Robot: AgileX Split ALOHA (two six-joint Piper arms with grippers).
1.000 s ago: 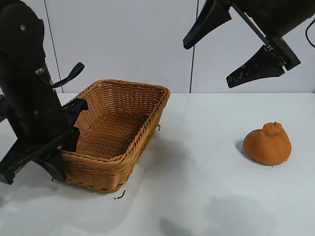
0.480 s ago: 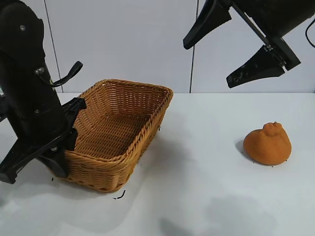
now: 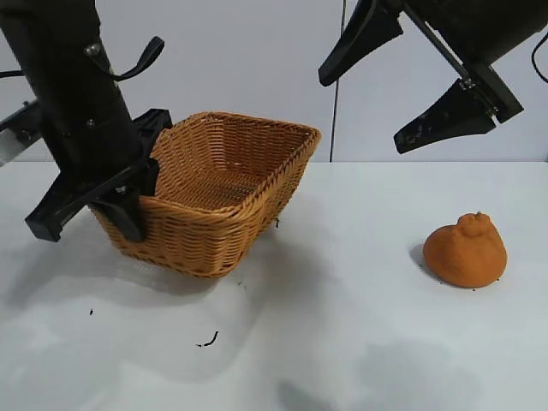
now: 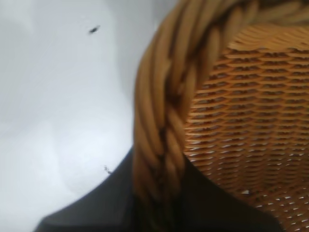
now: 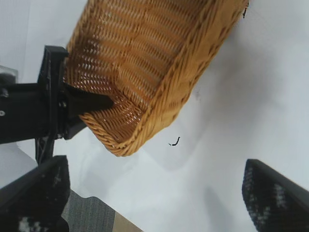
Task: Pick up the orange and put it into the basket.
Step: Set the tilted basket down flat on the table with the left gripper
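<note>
Wicker basket (image 3: 227, 193) pinched at near-end rim by left gripper (image 3: 128, 201), jaws narrow on the braid, one finger inside, one outside; that end reads as raised off table (image 3: 342, 342), far end low. Orange (image 3: 465, 250) sits on table well apart, right side. Right gripper (image 3: 411, 81) wide, holding nothing, high above orange. Risks: one-end grip on rim, basket may swing or slip out; orange lumpy, could roll under a careless grasp.

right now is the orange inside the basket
No, the orange sits on the table well apart from the basket, which the left end effector grips by its rim.
</note>
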